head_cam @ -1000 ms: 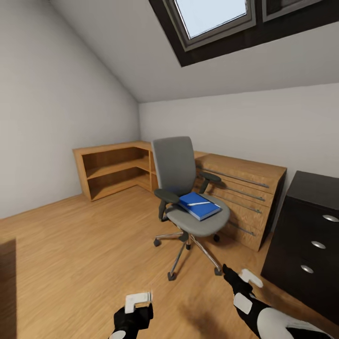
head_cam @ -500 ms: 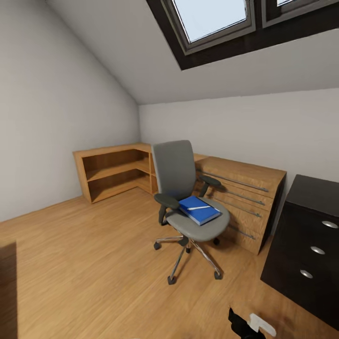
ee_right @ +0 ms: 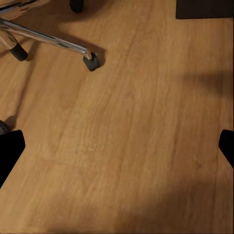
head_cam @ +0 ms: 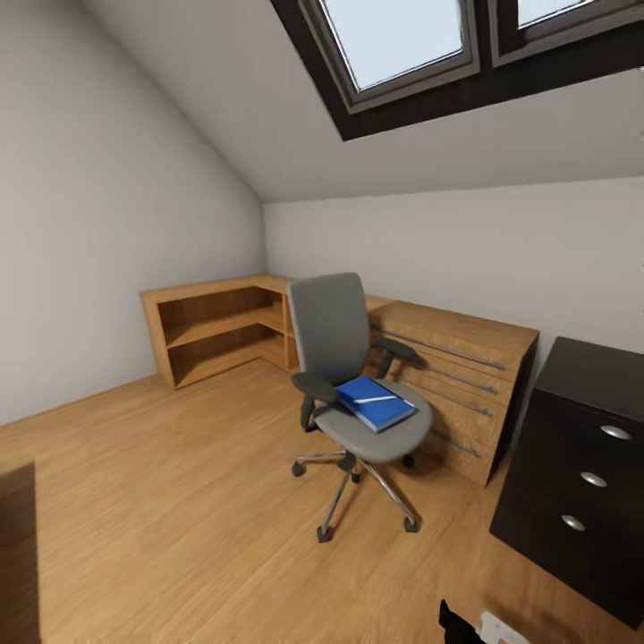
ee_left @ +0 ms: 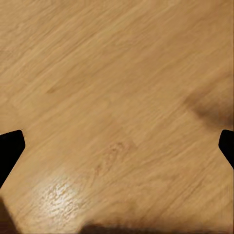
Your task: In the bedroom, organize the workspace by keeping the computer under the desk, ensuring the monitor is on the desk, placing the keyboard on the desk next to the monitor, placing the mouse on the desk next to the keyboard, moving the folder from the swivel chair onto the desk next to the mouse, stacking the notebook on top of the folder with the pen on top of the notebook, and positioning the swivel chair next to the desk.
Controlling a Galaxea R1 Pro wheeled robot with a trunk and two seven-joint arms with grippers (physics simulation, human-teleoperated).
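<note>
A grey swivel chair (head_cam: 344, 358) stands in the middle of the room on the wood floor. On its seat lies a flat blue stack (head_cam: 377, 402); whether it is the folder, the notebook or both I cannot tell. A white pen (head_cam: 375, 399) rests on top of it. My right gripper (head_cam: 478, 628) peeks in at the head view's bottom edge, well short of the chair. In the right wrist view the right gripper (ee_right: 117, 146) is open over the floor, with a chair caster (ee_right: 90, 61) ahead. The left gripper (ee_left: 117, 146) is open over bare floor.
A low wooden corner shelf (head_cam: 219, 326) lines the far left wall. A wooden drawer chest (head_cam: 461, 380) stands right behind the chair, and a black drawer cabinet (head_cam: 581, 465) is at the right. A dark brown edge (head_cam: 16, 546) shows at the lower left.
The head view has tilted up. Both grippers have sunk toward its bottom edge: the left has left the picture, the right barely shows. The chair and its load have not moved.
</note>
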